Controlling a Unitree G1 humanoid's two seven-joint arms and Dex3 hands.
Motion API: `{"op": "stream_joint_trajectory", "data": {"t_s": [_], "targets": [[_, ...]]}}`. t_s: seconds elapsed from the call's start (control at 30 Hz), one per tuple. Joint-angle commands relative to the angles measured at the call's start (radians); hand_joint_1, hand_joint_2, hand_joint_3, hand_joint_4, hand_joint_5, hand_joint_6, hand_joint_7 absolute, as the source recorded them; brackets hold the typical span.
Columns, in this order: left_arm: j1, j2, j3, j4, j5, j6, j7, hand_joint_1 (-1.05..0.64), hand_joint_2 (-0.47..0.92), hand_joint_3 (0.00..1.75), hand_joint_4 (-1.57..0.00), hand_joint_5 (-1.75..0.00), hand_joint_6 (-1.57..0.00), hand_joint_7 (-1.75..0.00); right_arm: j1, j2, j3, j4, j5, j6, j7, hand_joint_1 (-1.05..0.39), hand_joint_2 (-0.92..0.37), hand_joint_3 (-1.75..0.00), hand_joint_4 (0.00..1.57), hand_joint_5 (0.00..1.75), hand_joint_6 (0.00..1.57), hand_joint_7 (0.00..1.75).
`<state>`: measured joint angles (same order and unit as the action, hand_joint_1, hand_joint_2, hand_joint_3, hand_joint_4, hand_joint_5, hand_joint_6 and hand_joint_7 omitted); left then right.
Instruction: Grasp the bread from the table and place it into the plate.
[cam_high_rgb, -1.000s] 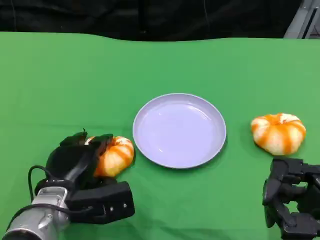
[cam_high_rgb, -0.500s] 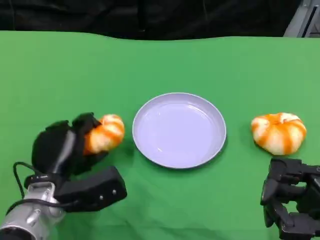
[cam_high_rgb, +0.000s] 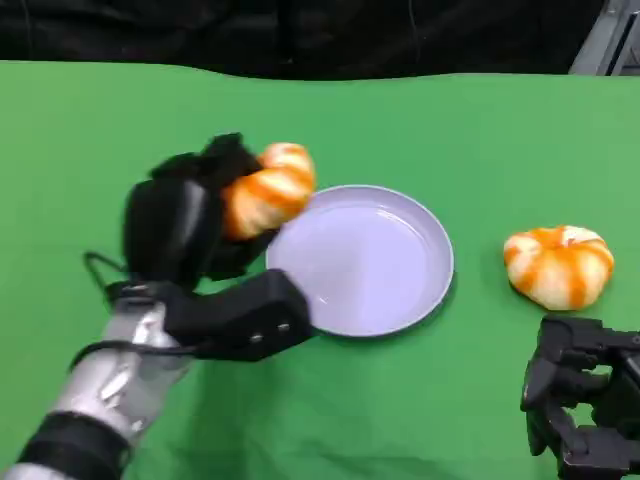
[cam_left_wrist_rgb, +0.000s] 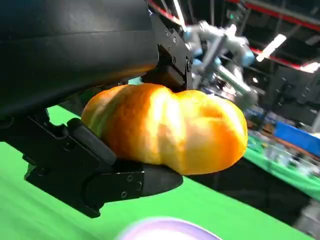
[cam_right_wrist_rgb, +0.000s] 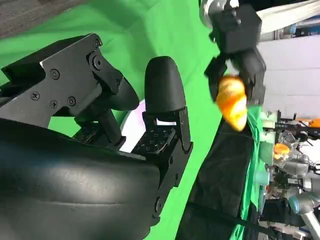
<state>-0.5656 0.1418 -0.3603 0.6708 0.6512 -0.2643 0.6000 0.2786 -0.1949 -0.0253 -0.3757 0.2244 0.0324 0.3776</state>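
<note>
Left hand (cam_high_rgb: 190, 235): you have its fingers wrapped round the glossy orange-and-cream striped bread roll (cam_high_rgb: 268, 190), raised over the green table (cam_high_rgb: 420, 120) at the left rim of the round lilac plastic plate (cam_high_rgb: 360, 260). Your left wrist view shows black fingers (cam_left_wrist_rgb: 107, 180) cradling the roll's underside, hidden from the head camera. Second identical striped roll (cam_high_rgb: 557, 265): lying right of the plate. Right hand (cam_high_rgb: 580, 410): holds nothing, fingers loosely apart, near the second roll.
</note>
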Motion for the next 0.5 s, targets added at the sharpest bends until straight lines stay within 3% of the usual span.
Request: {"op": "stream_joint_trajectory", "data": {"t_s": [0.03, 0.17, 0.23, 0.5], "targets": [[-0.095, -0.048, -0.034, 0.118, 0.013, -0.008, -0.014, -0.10, 0.57, 0.91, -0.77, -1.75, -0.65, -1.68, 0.011, 0.000, 0.009, -0.007, -0.013, -0.018, -0.008, 0.05, -0.50, -1.24, 0.85, 1.73, 0.85, 1.46], [-0.173, -0.104, -0.058, 0.275, 0.013, -0.034, -0.008, -0.06, 0.63, 0.74, -0.75, -1.75, -0.60, -1.74, 0.011, 0.006, 0.017, -0.004, -0.021, -0.027, -0.012, 0.05, -0.49, -1.25, 0.87, 1.73, 0.85, 1.46], [-0.199, -0.125, -0.067, 0.347, 0.009, -0.052, -0.010, -0.06, 0.75, 0.55, -0.73, -1.75, -0.59, -1.73, 0.011, 0.010, 0.020, -0.002, -0.022, -0.031, -0.016, 0.05, -0.48, -1.25, 0.87, 1.72, 0.86, 1.46], [-0.241, -0.180, -0.080, 0.534, -0.012, -0.112, -0.056, -0.06, 0.84, 0.50, -0.72, -1.75, -0.72, -1.47, 0.010, 0.020, 0.043, -0.006, -0.030, -0.033, -0.029, 0.05, -0.44, -1.30, 0.88, 1.72, 0.86, 1.46]]}}
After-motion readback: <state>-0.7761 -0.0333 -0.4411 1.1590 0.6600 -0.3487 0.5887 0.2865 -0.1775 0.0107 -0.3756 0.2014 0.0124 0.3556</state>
